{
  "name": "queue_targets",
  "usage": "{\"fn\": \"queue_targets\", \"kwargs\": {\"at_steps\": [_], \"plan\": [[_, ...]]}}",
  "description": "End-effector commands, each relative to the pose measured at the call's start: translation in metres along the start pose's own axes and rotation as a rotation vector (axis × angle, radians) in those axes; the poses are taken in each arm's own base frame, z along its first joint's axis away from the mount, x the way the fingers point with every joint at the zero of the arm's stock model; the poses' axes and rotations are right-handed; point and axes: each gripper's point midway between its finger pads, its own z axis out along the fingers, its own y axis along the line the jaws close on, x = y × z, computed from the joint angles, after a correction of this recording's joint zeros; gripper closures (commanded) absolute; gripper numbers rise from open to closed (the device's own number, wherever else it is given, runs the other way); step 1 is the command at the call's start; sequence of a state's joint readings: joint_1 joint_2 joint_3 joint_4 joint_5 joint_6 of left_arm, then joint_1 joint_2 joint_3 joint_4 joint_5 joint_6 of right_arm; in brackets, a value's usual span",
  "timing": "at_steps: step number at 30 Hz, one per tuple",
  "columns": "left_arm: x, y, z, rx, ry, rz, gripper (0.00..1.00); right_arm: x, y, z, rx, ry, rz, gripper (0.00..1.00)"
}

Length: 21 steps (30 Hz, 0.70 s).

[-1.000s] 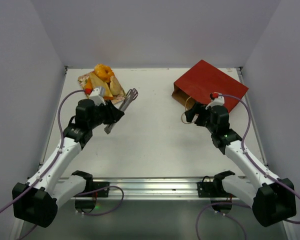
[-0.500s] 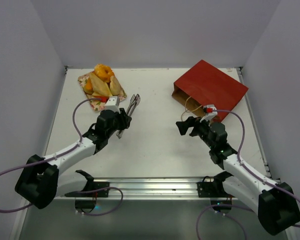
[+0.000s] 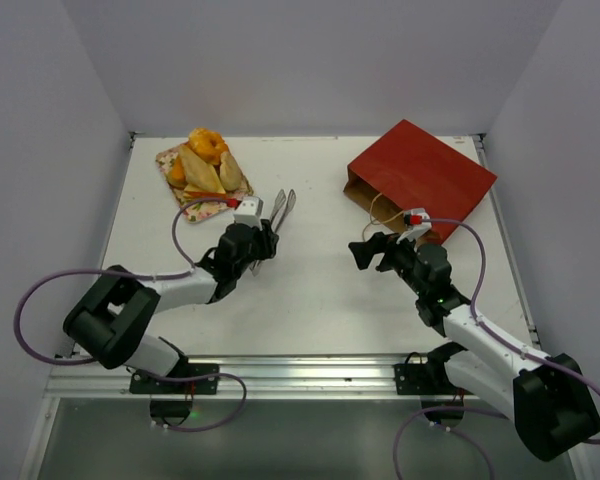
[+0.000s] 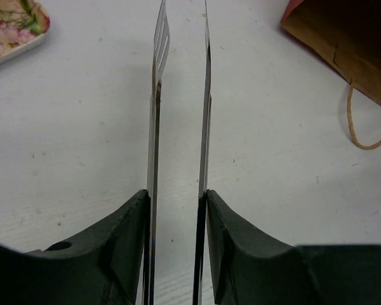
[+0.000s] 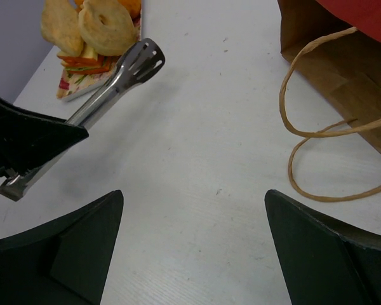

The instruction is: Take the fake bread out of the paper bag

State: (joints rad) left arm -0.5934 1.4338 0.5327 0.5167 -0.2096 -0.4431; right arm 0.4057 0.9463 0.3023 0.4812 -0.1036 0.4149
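Note:
The fake bread [image 3: 202, 163] lies heaped on the floral tray [image 3: 208, 208] at the far left; it also shows in the right wrist view [image 5: 95, 25]. The dark-red paper bag [image 3: 425, 172] lies flat at the far right, brown mouth toward the middle, cord handles [image 5: 317, 143] spilling out. My left gripper [image 3: 260, 240] is shut on metal tongs [image 4: 206, 95], which point away over bare table, blades slightly apart and empty. My right gripper [image 3: 373, 252] is open and empty, left of the bag's mouth [image 5: 330, 70].
The tongs' slotted tips [image 5: 143, 60] lie between the tray and the bag. The bag's corner [image 4: 343, 38] and one cord loop [image 4: 368, 127] sit right of the tongs. Grey walls enclose the table on three sides.
My left gripper has swung right and nearer with the tongs, away from the tray. My right gripper has drawn back from the bag's mouth, leftward and nearer.

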Motion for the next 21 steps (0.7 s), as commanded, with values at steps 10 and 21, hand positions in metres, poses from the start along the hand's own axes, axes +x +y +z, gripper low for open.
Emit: {"fn": "queue_targets", "kwargs": {"at_steps": [10, 21], "plan": [[-0.01, -0.026, 0.047, -0.012, -0.023, 0.018, 0.54, -0.011, 0.003, 0.002, -0.009, -0.044, -0.013, 0.01], [0.016, -0.038, 0.061, 0.034, 0.052, 0.023, 0.5, -0.011, 0.001, 0.002, 0.006, -0.044, -0.015, 0.01]]}}
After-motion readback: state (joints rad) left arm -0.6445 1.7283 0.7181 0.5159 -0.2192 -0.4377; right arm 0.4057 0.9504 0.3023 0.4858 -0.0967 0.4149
